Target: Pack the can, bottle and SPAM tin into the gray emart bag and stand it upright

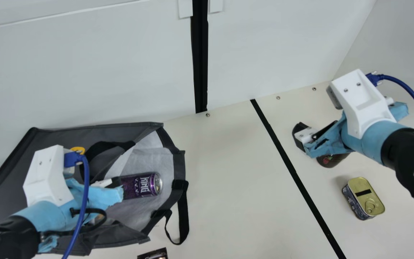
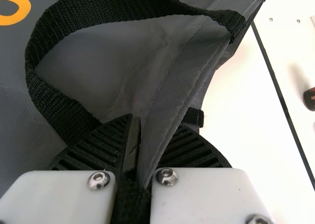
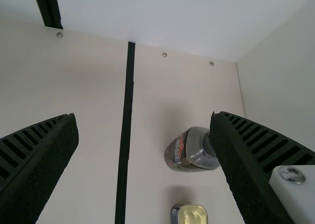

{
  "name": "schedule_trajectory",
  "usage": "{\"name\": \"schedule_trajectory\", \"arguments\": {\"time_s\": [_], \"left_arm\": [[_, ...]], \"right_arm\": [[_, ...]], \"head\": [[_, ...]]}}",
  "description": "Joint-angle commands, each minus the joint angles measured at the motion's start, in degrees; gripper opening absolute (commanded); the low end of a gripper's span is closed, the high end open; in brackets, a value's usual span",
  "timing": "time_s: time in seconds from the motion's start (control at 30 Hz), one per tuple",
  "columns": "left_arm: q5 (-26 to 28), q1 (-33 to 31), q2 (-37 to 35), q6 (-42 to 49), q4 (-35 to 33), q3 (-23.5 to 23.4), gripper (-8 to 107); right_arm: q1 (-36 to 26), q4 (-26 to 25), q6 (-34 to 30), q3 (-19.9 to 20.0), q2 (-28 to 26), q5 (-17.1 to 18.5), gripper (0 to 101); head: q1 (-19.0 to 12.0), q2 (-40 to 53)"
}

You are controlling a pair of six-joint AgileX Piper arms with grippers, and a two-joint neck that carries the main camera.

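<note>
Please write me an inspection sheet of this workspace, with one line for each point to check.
Surface: cream table, black line across it.
Job's things: gray emart bag lies on its side, can inside; bottle and SPAM tin outside.
Clutter: dark item at the main view's bottom edge, cut off.
Grippers: left gripper shut on bag's edge; right gripper open, empty.
Cables: blue cable at each arm's wrist.
Surroundings: white panels, black vertical strip between.

Diffuse, even brightness is recorded across the desk (image 1: 228, 162) in the main view. Faint, soft-edged shadows are cast toward the wall (image 1: 84, 72) by the bottle (image 3: 192, 152) and tin (image 1: 367, 198). Glints are noted on the can (image 1: 140, 185). In the left wrist view, the desk is washed nearly white beside the darker bag (image 2: 108, 66).
</note>
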Motion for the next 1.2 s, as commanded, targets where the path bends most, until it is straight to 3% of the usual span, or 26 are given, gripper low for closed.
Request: {"name": "schedule_trajectory", "arguments": {"time_s": [0.0, 0.67, 1.17], "left_arm": [[0.00, 0.00, 0.00, 0.00, 0.00, 0.00, -8], [0.00, 0.00, 0.00, 0.00, 0.00, 0.00, -8], [0.00, 0.00, 0.00, 0.00, 0.00, 0.00, -8]], "right_arm": [[0.09, -2.66, 3.06, -0.36, -0.57, 1.04, 95], [2.60, -16.38, 16.38, -4.93, -5.27, 12.91, 95], [3.86, -20.55, 20.16, -7.88, -7.39, 19.17, 95]], "head": [[-1.30, -0.14], [-1.30, -0.14], [-1.30, -0.14]]}}
